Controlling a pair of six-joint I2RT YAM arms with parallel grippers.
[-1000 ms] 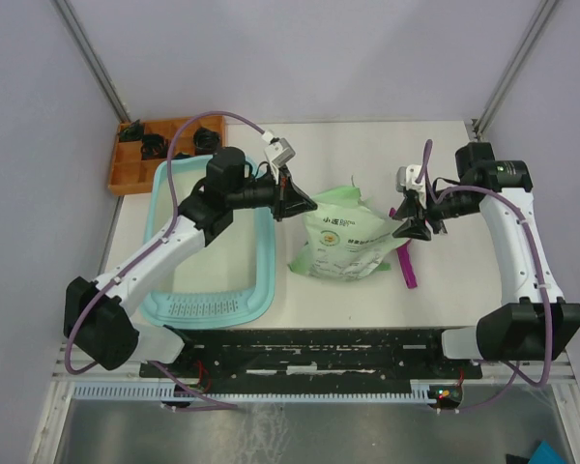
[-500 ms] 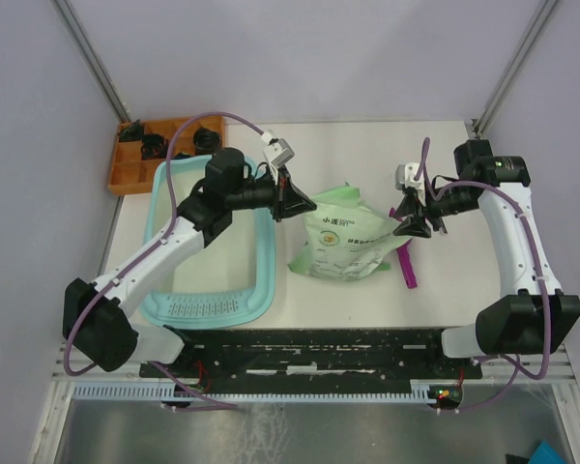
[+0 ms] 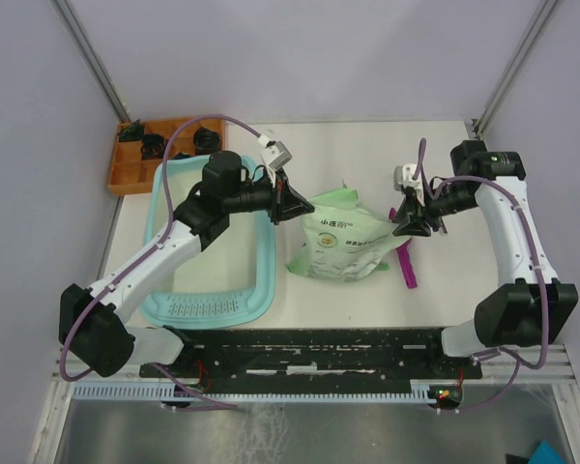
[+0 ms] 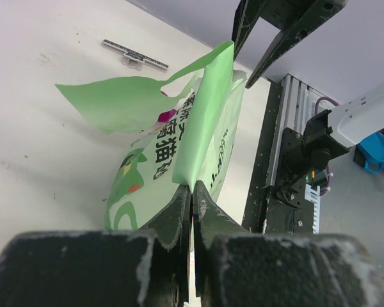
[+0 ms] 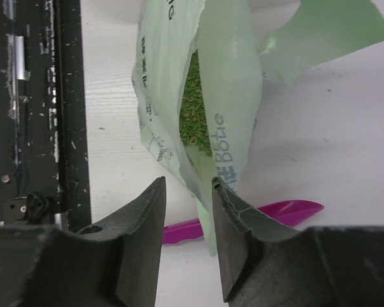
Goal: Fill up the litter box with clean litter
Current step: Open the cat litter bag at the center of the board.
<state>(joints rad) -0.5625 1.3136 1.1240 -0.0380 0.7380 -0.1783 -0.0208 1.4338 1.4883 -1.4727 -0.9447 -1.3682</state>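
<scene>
The table (image 3: 367, 155) was lit brightly and evenly from above; only faint, soft shadows were cast beside the bag (image 3: 343, 242). The overhead view was sharp throughout. In the wrist views the near fingers (image 4: 178, 214) were rendered dark and slightly blurred.

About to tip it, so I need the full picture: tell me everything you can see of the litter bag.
The litter bag is a light green and white printed plastic pouch standing on the table between the litter box and a magenta scoop. Its top is torn open with a loose flap spread out, and green litter shows inside. The left gripper is shut on one edge of the mouth. The right gripper, jaws apart, straddles the opposite edge.
</scene>
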